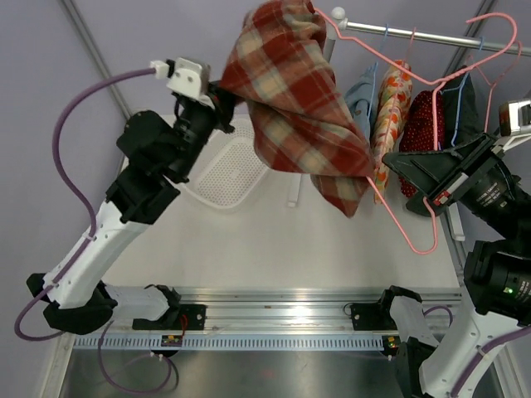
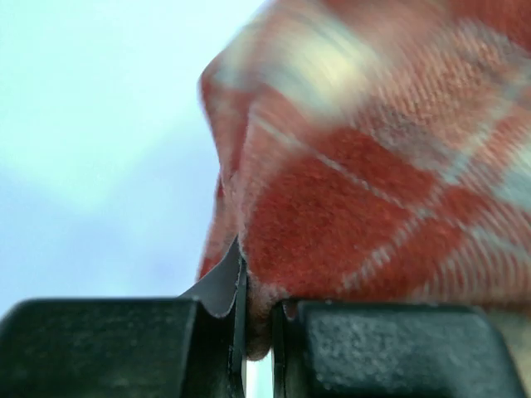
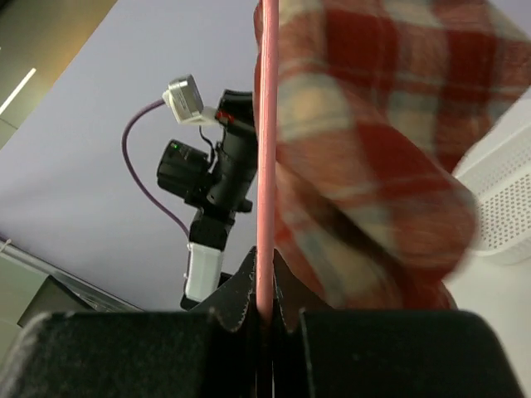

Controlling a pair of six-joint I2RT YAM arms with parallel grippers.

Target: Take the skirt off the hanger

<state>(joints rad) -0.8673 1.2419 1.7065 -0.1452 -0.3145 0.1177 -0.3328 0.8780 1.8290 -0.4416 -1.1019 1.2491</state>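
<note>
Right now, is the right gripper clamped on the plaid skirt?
No, the right gripper is shut on the pink hanger, with the plaid skirt hanging beside it.

The top view is bright and evenly lit, with only weak shadows on the pale surface and some shine on the metal rail. In the left wrist view the skirt is sharp near the left claw but blurred higher up, against a washed-out background. The right wrist view also shows the skirt blurred, while the pink hanger is sharp.
</note>
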